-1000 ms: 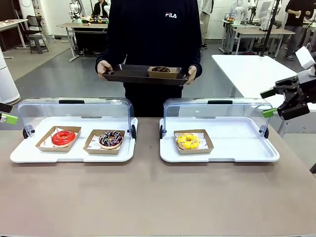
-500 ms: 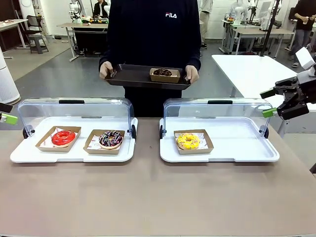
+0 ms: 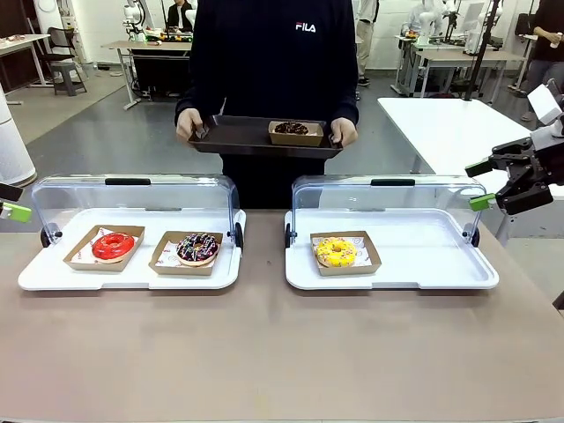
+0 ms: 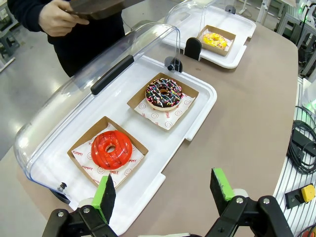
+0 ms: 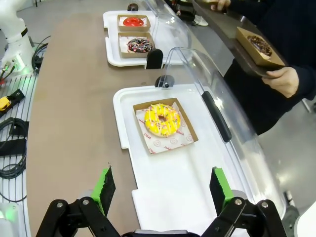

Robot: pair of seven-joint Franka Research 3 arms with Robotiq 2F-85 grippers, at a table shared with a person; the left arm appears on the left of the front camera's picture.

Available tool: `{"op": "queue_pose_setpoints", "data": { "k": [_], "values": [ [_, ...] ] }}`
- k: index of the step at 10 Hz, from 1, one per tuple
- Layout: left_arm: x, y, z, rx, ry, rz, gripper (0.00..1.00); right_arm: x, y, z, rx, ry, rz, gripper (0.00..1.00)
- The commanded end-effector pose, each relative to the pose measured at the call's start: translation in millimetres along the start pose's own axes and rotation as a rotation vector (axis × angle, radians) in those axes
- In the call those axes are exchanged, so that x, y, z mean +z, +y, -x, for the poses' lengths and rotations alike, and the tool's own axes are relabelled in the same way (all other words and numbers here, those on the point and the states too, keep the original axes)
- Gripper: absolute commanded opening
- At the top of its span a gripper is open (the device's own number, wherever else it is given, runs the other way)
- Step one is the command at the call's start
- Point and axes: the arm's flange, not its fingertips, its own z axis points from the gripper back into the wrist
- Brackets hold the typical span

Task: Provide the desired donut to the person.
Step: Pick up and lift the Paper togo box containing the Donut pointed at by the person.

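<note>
White side table (image 3: 441, 123) far right; black cables (image 4: 299, 144) (loosely coiled) beside brown table (image 3: 264, 352).

Table top (image 3: 264, 352), lower half of frame: matt brown, smooth, laminate look. Left serving tray (image 3: 31, 275), right serving tray (image 3: 441, 269): white plastic, smooth, slight gloss. Domed lids (image 3: 132, 198) behind them: clear plastic, glossy, catching reflections; handle strips matt black. Donut boxes (image 3: 77, 257): brown card, matt, printed paper liners. Red donut (image 3: 113, 246): wet-gloss glaze. Yellow donut (image 3: 336, 252): duller icing, sprinkles. Person's sweatshirt (image 3: 264, 62), top centre: matt dark cloth. Held tray (image 3: 238, 137): dark, smooth, low sheen. Left gripper pads (image 4: 104, 195): matt green
</note>
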Motion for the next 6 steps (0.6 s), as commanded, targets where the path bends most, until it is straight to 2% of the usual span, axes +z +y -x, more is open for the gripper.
{"op": "queue_pose_setpoints", "data": {
  "k": [1, 6],
  "values": [
    [0.2, 1.9, 3.0, -0.014, -0.017, 0.005, 1.0, -0.9, 0.0, 1.4, 0.003, -0.017, 0.001, 1.0],
    [0.2, 1.9, 3.0, -0.014, -0.017, 0.005, 1.0, -0.9, 0.0, 1.4, 0.003, -0.017, 0.001, 1.0]
  ]
}}
